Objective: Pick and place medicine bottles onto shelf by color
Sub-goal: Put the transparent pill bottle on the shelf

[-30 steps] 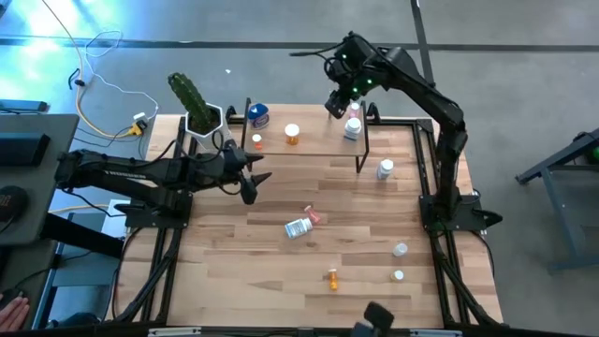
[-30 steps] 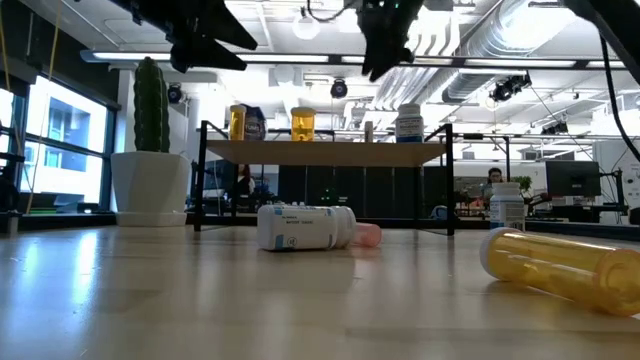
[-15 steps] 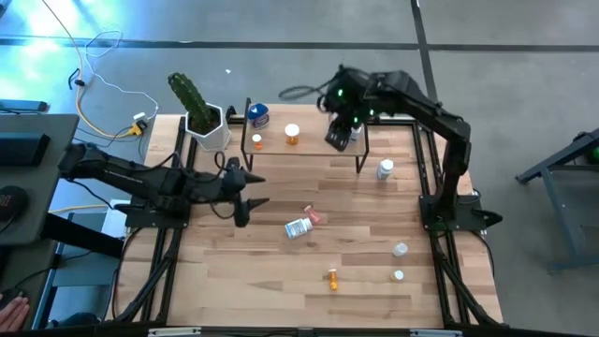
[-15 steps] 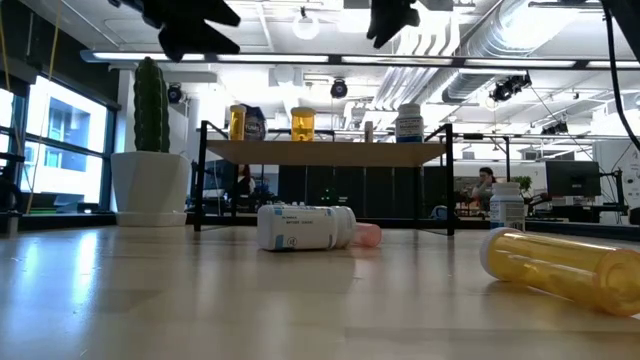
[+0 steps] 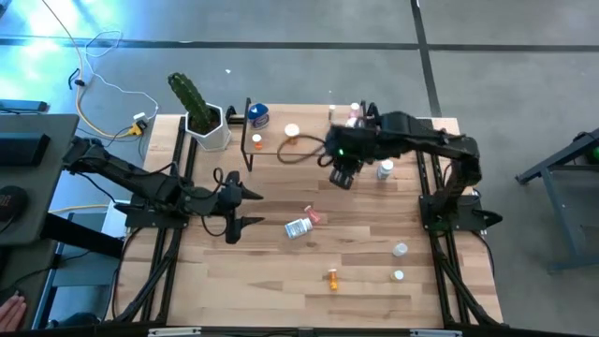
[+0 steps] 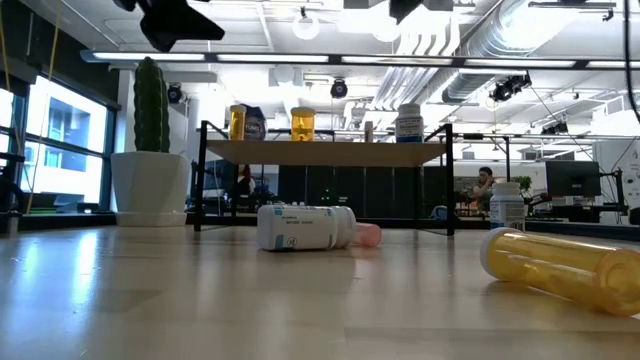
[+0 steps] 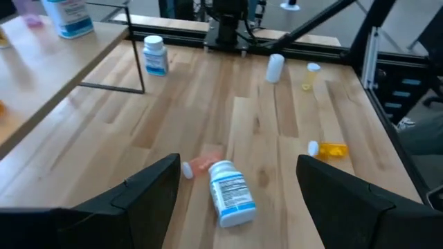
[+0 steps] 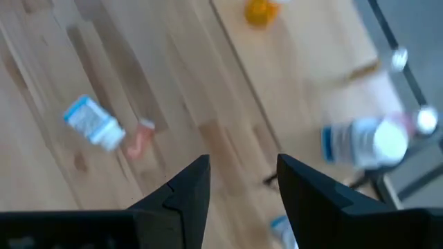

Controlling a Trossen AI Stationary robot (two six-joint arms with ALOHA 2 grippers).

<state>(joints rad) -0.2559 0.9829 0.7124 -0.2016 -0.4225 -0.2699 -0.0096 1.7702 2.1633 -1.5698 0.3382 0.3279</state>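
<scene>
The shelf (image 5: 304, 140) stands at the far side on thin black legs. It carries a blue bottle (image 5: 257, 115), orange bottles (image 5: 292, 133) and a white and a pink one (image 5: 354, 114). On the table lie a white labelled bottle (image 5: 298, 227) and a pink vial (image 5: 312, 216) side by side. Nearer lie two orange vials (image 5: 332, 277) and a white vial (image 5: 400, 249). My left gripper (image 5: 248, 208) hovers open, left of the white bottle (image 7: 230, 192). My right gripper (image 5: 342, 178) hangs open and empty (image 8: 242, 169) in front of the shelf.
A green cactus in a white pot (image 5: 201, 117) stands left of the shelf. A white bottle (image 5: 384, 169) stands upright on the table by the shelf's right legs. Black rails (image 5: 435, 215) run along both table sides. Bare wood lies between the scattered bottles.
My right gripper has swung from above the shelf's right end toward the table's near edge and now hangs over the table in front of the shelf. My left gripper has swung toward the near edge and turned toward the lying white bottle. No bottle has moved.
</scene>
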